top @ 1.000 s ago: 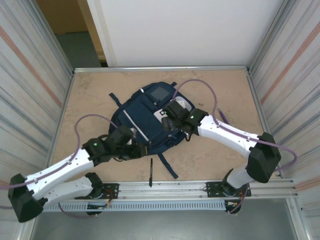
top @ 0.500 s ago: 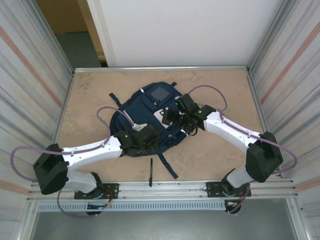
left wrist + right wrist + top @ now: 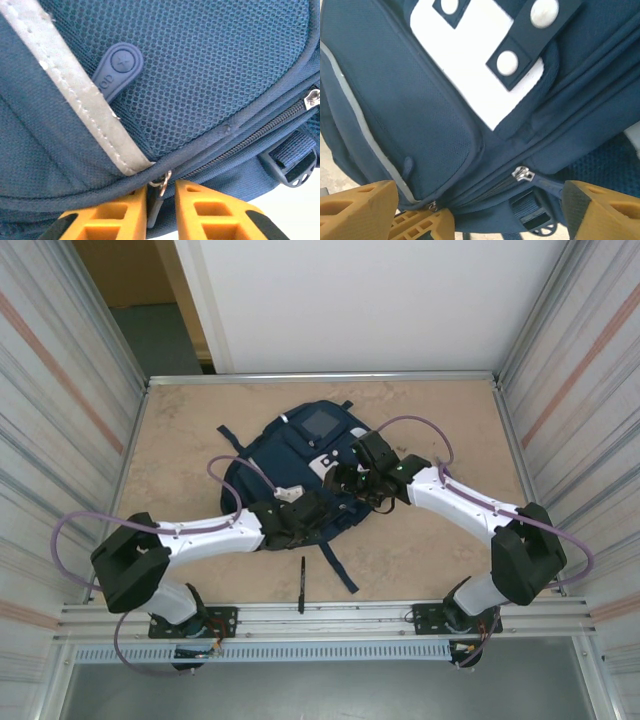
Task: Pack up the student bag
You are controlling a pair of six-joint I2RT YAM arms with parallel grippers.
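Note:
The student bag [image 3: 295,455], navy with white patches, lies flat in the middle of the table. My left gripper [image 3: 322,512] is at its near edge. In the left wrist view the orange fingers [image 3: 107,217] stand close together around a small grey zipper pull [image 3: 155,200] that hangs from a metal ring under the bag's [image 3: 200,75] piped seam. My right gripper [image 3: 347,480] is over the bag's right side, open wide. Its fingers [image 3: 355,210] straddle the bag's [image 3: 420,100] lower edge, where a silver zipper slider [image 3: 522,174] sits on the closed zip.
A black pen [image 3: 302,585] lies on the table in front of the bag, beside a loose dark strap [image 3: 335,570]. Corrugated metal walls [image 3: 70,390] close in both sides. A metal rail [image 3: 400,615] runs along the near edge.
My left arm has shifted slightly at the bag's near edge and its jaws have narrowed around the zipper pull. The right gripper shifted slightly and closed a little.

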